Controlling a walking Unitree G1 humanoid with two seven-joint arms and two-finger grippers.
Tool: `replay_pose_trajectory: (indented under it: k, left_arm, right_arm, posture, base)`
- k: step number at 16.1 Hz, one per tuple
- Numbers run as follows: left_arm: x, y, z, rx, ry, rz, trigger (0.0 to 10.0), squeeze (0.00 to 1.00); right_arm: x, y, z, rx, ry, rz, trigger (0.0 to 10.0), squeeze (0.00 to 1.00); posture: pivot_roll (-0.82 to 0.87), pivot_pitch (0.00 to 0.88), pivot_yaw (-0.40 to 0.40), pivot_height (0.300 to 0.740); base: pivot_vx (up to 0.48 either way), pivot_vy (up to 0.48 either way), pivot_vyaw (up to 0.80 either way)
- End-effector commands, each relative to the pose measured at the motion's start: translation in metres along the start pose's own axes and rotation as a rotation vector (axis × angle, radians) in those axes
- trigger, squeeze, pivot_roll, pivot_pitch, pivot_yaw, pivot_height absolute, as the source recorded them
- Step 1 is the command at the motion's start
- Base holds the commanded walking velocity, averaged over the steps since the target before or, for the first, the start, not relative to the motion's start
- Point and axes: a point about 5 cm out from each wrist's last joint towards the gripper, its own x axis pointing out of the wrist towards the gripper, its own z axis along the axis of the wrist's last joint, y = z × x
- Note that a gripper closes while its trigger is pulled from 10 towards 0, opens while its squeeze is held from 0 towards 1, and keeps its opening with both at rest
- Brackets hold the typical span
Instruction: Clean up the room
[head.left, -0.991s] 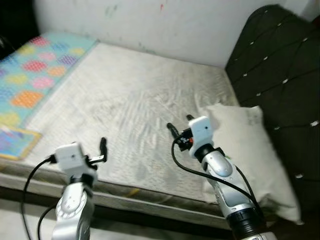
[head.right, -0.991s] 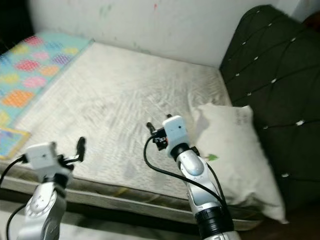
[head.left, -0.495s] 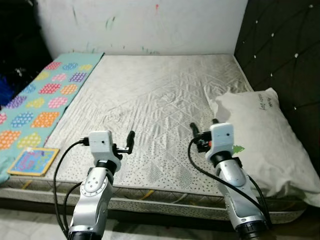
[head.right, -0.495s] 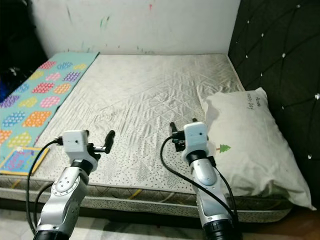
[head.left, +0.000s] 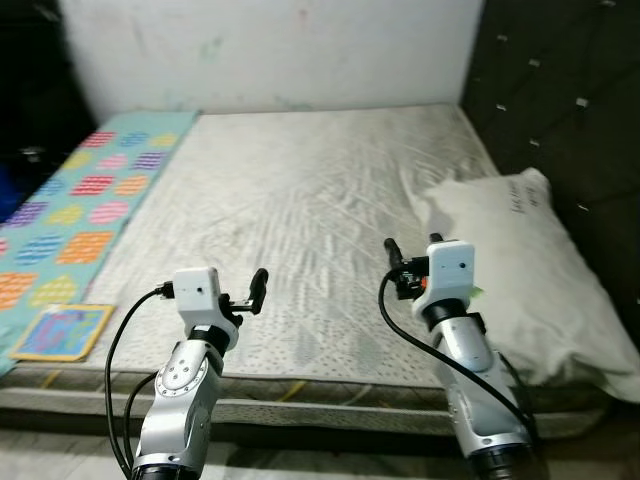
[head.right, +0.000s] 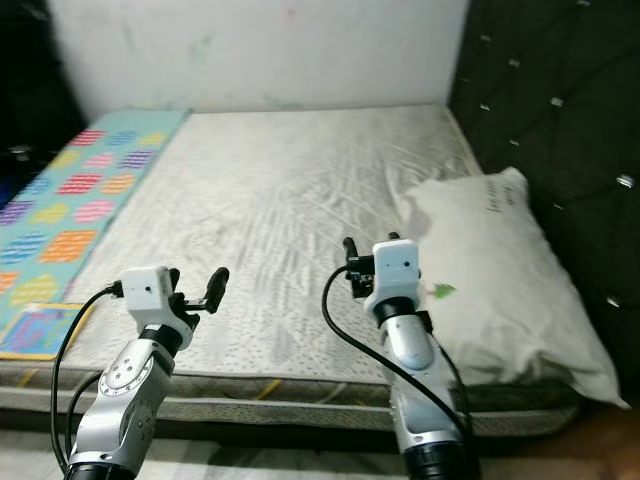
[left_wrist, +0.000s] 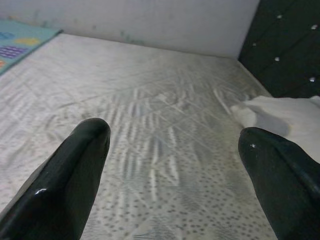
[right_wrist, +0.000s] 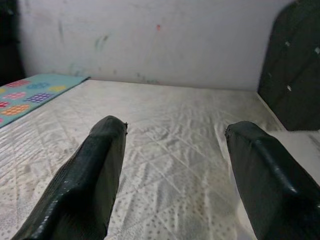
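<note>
The bed sheet (head.left: 300, 200) across the middle of the frame is pale grey-white, quilted in diamonds with dots near its front edge. At the left lies a turquoise mat (head.left: 75, 200) with coloured patches (orange, pink, purple). The pillow (head.left: 520, 260) at right is white; the headboard (head.left: 570, 120) is black.

Wide bare bed (head.left: 300, 190) fills the frame's centre, open to reach. A pillow (head.left: 520, 260) blocks the right, with the dark headboard (head.left: 560, 90) behind; a patterned mat (head.left: 70, 200) lines the left.
</note>
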Motion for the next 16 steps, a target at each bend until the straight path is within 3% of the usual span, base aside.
replay_pose_trajectory:
  k: [1,6,13,16]
  left_arm:
    - [-0.001,0.001,0.005,-0.01,-0.014,-0.001,10.0,0.0]
    - [-0.003,0.0,0.003,-0.058,-0.023,0.007,10.0,0.0]
    - [-0.004,-0.002,0.004,-0.071,-0.026,0.004,10.0,0.0]
    - [-0.005,-0.002,0.004,-0.071,-0.022,0.0,10.0,0.0]
  right_arm:
    - [0.002,-0.001,0.002,-0.001,-0.009,-0.008,10.0,0.0]
    - [0.01,0.0,0.005,-0.004,-0.009,0.008,10.0,0.0]
    - [0.01,0.002,0.0,0.011,0.006,0.015,10.0,0.0]
    - [0.008,0.002,-0.001,0.011,0.009,0.012,10.0,0.0]
  posture:
    - [-0.16,0.0,0.079,0.74]
    - [-0.15,0.0,0.045,0.74]
    - [-0.15,0.0,0.033,0.74]
    - [-0.15,0.0,0.036,0.74]
  base:
    - [0.0,0.0,-0.8]
    - [0.0,0.0,0.0]
    - [0.289,0.0,0.0]
    - [0.303,0.0,-0.77]
